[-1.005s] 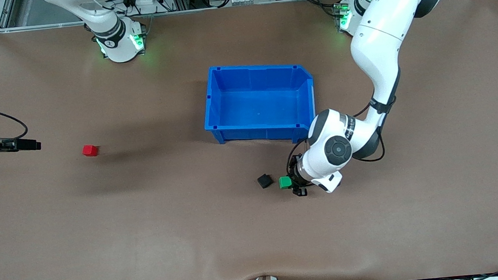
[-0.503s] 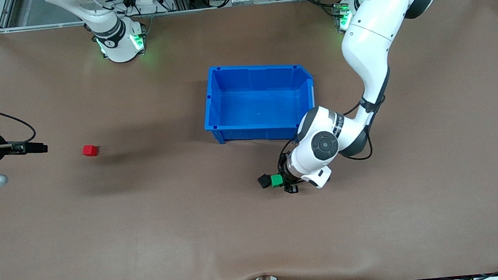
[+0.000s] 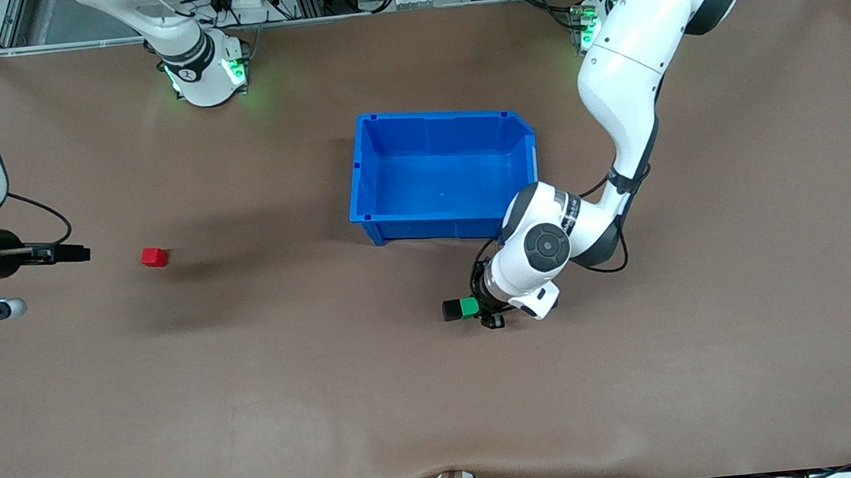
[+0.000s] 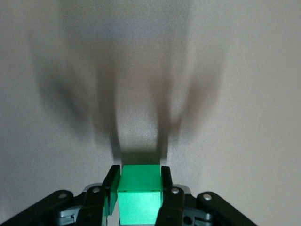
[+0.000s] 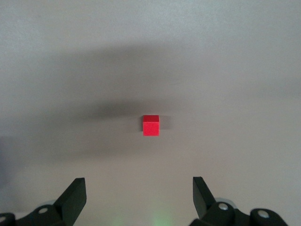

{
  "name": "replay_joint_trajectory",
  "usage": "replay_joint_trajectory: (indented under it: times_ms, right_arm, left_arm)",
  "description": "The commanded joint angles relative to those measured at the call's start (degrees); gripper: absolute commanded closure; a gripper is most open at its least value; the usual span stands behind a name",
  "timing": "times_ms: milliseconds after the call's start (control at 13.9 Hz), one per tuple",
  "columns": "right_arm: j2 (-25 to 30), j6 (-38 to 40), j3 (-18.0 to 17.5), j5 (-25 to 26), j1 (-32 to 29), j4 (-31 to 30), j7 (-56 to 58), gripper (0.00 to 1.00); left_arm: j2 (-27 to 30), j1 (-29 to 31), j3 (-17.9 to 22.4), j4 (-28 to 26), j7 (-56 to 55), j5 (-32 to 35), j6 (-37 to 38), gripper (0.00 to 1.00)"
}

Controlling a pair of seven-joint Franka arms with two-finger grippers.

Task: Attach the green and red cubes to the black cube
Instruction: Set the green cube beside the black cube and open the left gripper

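A green cube (image 3: pixel 467 308) rests on the table, nearer to the front camera than the blue bin, with my left gripper (image 3: pixel 476 308) shut on it. Its side presses against the black cube (image 3: pixel 450 311), which lies toward the right arm's end. The left wrist view shows the green cube (image 4: pixel 139 195) clamped between the fingers of the left gripper (image 4: pixel 139 181). The red cube (image 3: pixel 154 256) lies alone toward the right arm's end of the table. My right gripper (image 3: pixel 85 253) stands open a short way from it. In the right wrist view the red cube (image 5: pixel 151 125) sits ahead of the right gripper (image 5: pixel 138 189), apart from its fingers.
A large blue bin (image 3: pixel 438 117), with nothing in it, stands mid-table, just farther from the front camera than the two joined cubes. The left arm's wrist hangs by the bin's corner. Brown table surface stretches all round the red cube.
The left gripper has carried the green cube toward the right arm's end until it met the black cube, which has turned square to it. The right gripper has edged toward the red cube.
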State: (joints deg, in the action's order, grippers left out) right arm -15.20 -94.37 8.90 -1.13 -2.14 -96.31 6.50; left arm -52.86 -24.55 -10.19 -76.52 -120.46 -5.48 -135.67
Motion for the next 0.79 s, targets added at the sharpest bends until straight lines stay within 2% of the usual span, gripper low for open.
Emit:
replay_joint_trajectory:
  times_ms: [0,215,503,718]
  right_arm:
    - [0.88,-1.08,-0.28,-0.54,-0.15,-1.52,-0.17,0.0]
    - [0.88,-2.39,-0.28,-0.54,-0.24,-2.92,-0.17,0.0]
    - [0.79,-4.24,-0.28,-0.54,-0.15,-4.15,-0.17,0.0]
    - [0.88,-6.0,-0.28,-0.54,-0.24,-6.08,-0.17,0.0]
  left_arm:
    - [-1.46,-2.16,0.78,1.11,0.32,0.82,-0.3,0.99]
    - [-1.2,-1.9,0.78,1.2,0.75,2.22,-0.21,0.99]
    - [-0.41,-1.9,0.78,1.46,1.9,9.52,1.97,0.99]
    - [0.21,-1.55,0.78,1.55,3.48,9.61,2.68,0.96]
